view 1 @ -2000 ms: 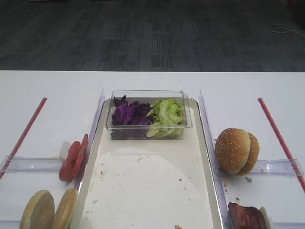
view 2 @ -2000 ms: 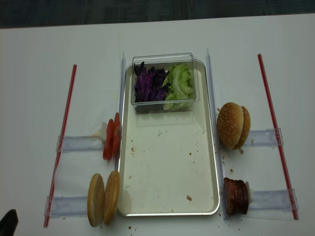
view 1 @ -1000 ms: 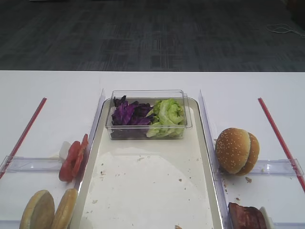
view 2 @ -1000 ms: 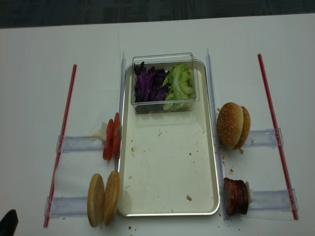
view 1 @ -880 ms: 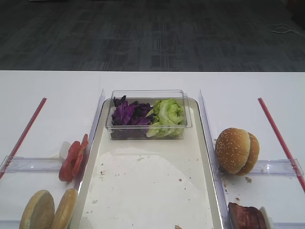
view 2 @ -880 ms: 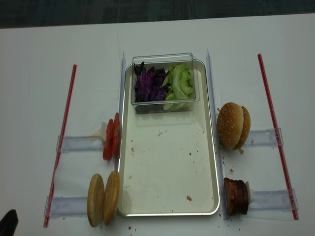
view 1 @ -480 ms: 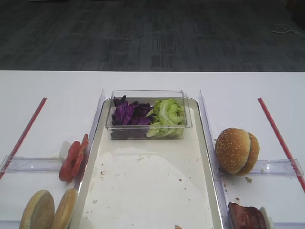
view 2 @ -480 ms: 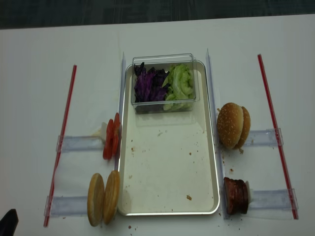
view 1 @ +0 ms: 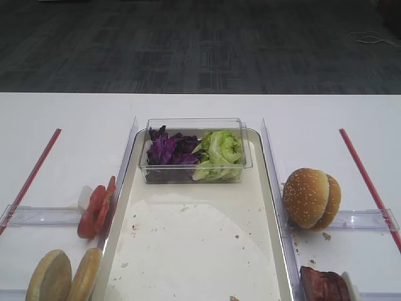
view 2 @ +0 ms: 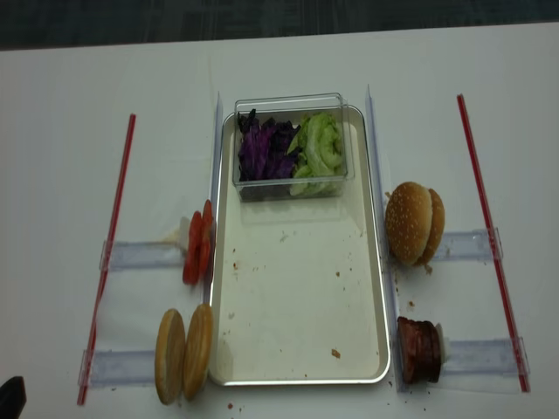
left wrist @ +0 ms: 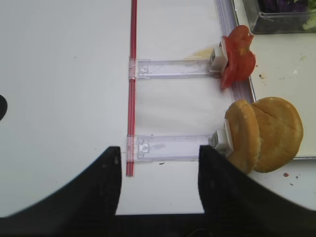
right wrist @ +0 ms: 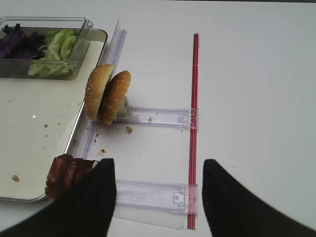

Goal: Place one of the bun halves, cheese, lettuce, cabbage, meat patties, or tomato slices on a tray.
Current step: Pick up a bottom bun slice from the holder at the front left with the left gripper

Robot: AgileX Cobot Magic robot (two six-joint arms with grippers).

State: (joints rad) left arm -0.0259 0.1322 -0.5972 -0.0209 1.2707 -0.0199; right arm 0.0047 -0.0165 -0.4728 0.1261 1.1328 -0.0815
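On the white table, left to right. Left gripper (left wrist: 158,170) at near edge, dark fingers (left wrist: 106,182) spread with a clear gap, holding nothing; two bun halves (left wrist: 264,134) standing on edge just ahead and to its right, apart from the fingers, touching the tray (view 2: 301,377) rim. Tomato slices (left wrist: 238,55), count unclear, stacked upright farther ahead. Tray central, floor bare but for crumbs; one clear box (view 2: 291,147) at far end, containing cabbage (view 2: 262,150) left, lettuce (view 2: 319,148) right. Two sesame buns (right wrist: 107,94) on edge right of tray. Meat patties (right wrist: 66,174), count unclear, nearer, just beside the left finger of right gripper (right wrist: 158,197), not between the fingers; gap wide, nothing held.
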